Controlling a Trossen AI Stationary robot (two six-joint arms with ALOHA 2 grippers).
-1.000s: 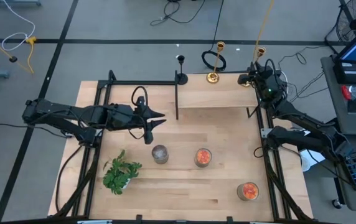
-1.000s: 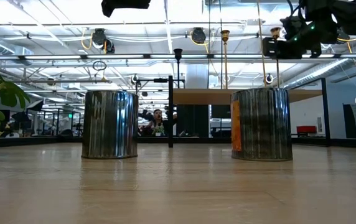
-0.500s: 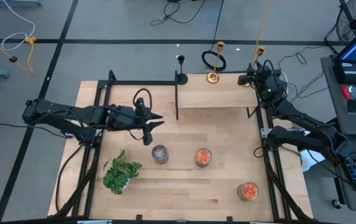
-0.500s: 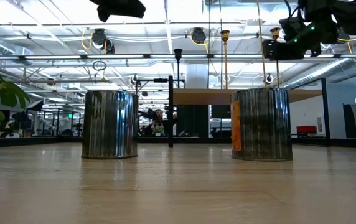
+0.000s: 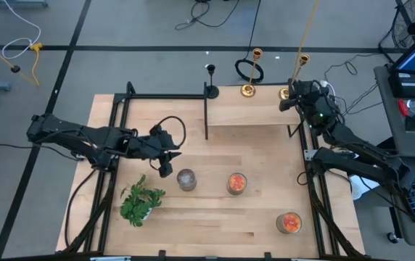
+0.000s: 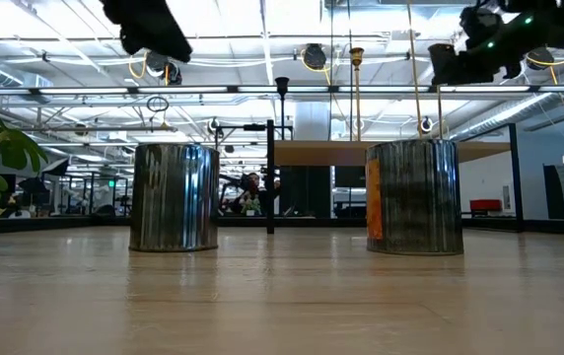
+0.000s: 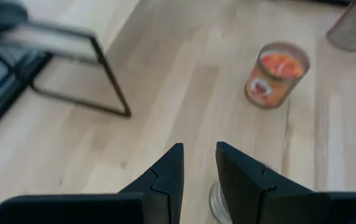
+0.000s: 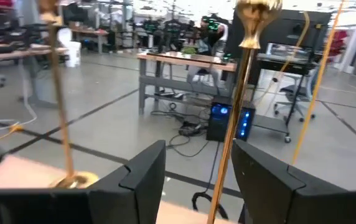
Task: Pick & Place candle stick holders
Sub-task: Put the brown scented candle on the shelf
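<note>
Looking down in the high view: left gripper (image 5: pixel 165 161) has swung closer to the steel can (image 5: pixel 186 180) since half a second ago, now just beside it above the wooden table (image 5: pixel 258 217). Right gripper (image 5: pixel 289 99) has shifted slightly down the view at the raised shelf (image 5: pixel 251 114), next to one gold holder (image 5: pixel 300 71). Second gold holder (image 5: pixel 249 72) and black holder (image 5: pixel 211 81) stand along the shelf's far edge, unmoved. Two orange candle jars (image 5: pixel 236 183) and a green plant (image 5: pixel 139 201) sit on the table; grey floor with cables around.

Low view: left arm's dark shape now lower and further left at top; cans (image 6: pixel 174 196) close up, ceiling lights and a person in the room behind, shelf beyond.

Left wrist view: fingers (image 7: pixel 168 177) slightly apart, holding nothing, over bare wood, an orange jar (image 7: pixel 275 73) ahead.

Right wrist view only: fingers (image 8: pixel 142 168) partly open with a gold stem (image 8: pixel 238 106) between them, not touching; office desks and a computer behind.
</note>
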